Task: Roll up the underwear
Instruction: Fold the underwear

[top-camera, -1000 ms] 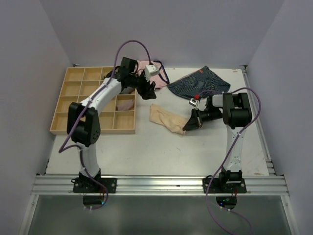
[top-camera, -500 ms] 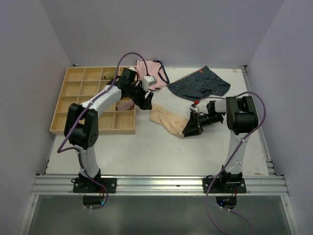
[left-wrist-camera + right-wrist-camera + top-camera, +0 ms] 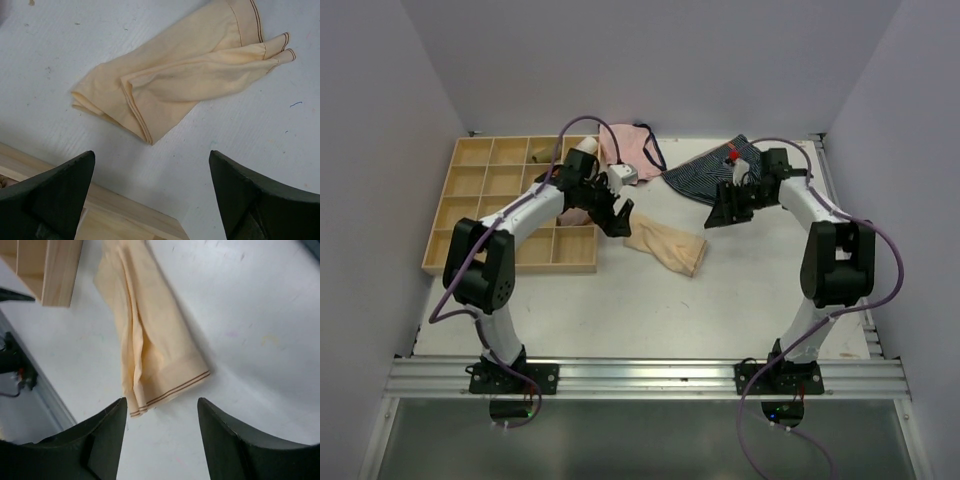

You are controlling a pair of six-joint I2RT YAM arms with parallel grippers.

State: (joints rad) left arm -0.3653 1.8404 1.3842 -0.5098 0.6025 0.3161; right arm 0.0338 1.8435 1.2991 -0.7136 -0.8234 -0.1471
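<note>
Top view: the right gripper [image 3: 719, 217] has withdrawn from the right end of the underwear [image 3: 666, 246] to the far side, beside the navy striped pair [image 3: 705, 172]. The left gripper [image 3: 620, 224] hangs at the cloth's far-left end, next to the wooden tray [image 3: 480, 200]. Left wrist view: fingers [image 3: 55, 192] apart, the folded underwear [image 3: 180, 85] flat on the table past the tray edge [image 3: 125, 215]. Right wrist view: fingers [image 3: 100, 440] apart, clear of the cloth's hemmed end.
</note>
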